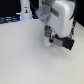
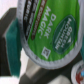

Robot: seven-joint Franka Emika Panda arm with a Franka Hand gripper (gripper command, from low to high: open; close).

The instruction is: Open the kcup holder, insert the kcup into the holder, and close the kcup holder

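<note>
My gripper [image 1: 47, 36] is shut on the kcup [image 1: 47, 34], a small whitish pod with a green lid, and holds it just above the white table. The kcup [image 2: 47, 30] fills most of the wrist view, its green printed lid facing the camera, with one teal finger pad [image 2: 11, 46] pressed against its side. The black kcup holder [image 1: 65, 43] sits right beside the gripper, toward the exterior view's right, partly hidden by the arm. The blur keeps me from telling whether its tray is pulled out.
A tall white bottle-shaped object [image 1: 24, 12] stands at the back on the exterior view's left, among dark clutter [image 1: 9, 20]. A red-and-white lidded pod [image 2: 78, 73] shows beyond the kcup in the wrist view. The white table [image 1: 25, 60] stretches toward the front.
</note>
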